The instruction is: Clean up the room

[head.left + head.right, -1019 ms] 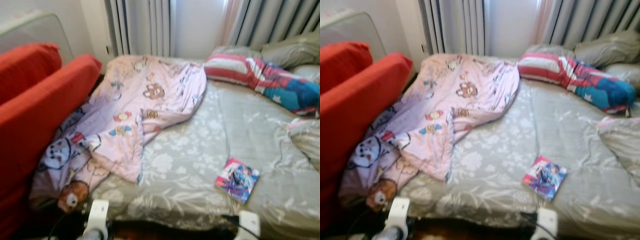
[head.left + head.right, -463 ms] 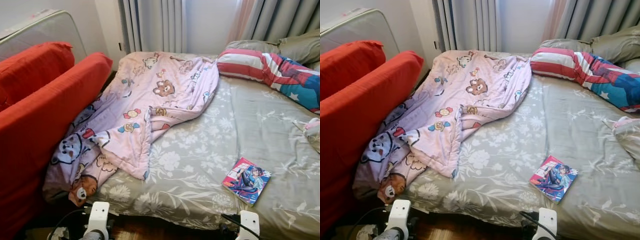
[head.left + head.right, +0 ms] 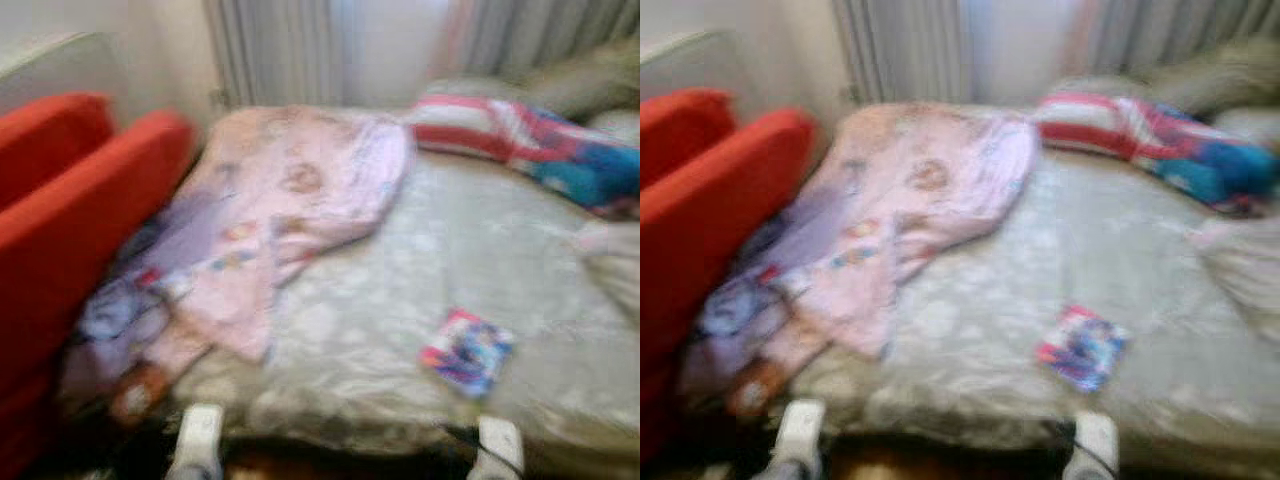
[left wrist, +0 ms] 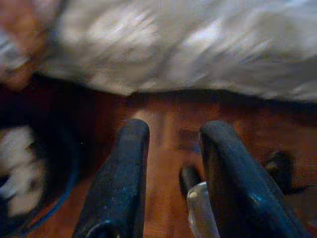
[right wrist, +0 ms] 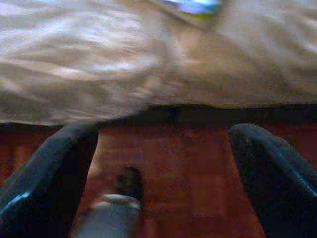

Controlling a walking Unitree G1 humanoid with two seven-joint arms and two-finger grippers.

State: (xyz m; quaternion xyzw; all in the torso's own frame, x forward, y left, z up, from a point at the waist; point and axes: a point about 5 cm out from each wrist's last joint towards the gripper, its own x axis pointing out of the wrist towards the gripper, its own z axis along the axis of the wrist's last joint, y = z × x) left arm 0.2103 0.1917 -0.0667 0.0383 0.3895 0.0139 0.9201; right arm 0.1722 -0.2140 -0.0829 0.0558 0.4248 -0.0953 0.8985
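- Head views blurred; outlines and colours only.
- Far left: red sofa (image 3: 70, 240) standing against the side of the bed (image 3: 400, 330).
- Pink cartoon-print blanket (image 3: 290, 200) lies bunched on the left part of the bed; its lower end hangs down between sofa and mattress edge.
- Grey floral sheet covers the bed. Small colourful book (image 3: 465, 352) lies flat on it, near the front edge, right of centre, well apart from the blanket.
- Red, white and blue pillow (image 3: 530, 150) at the far right of the bed, near the curtains (image 3: 290, 50); a grey pillow (image 3: 580, 90) behind it.
- Left claw (image 4: 171, 183): 2 black fingers apart with a moderate gap, nothing between them, touching nothing. It hangs high over the dark wood floor (image 4: 163, 134), just in front of the bed's overhanging sheet.
- Right claw (image 5: 163, 178): 2 black fingers spread wide, empty, touching nothing. Also high over the wood floor in front of the bed edge; the book's edge (image 5: 195, 7) lies on the sheet above.
- Both wrists show as white housings (image 3: 197, 432) at the bottom of the head views.
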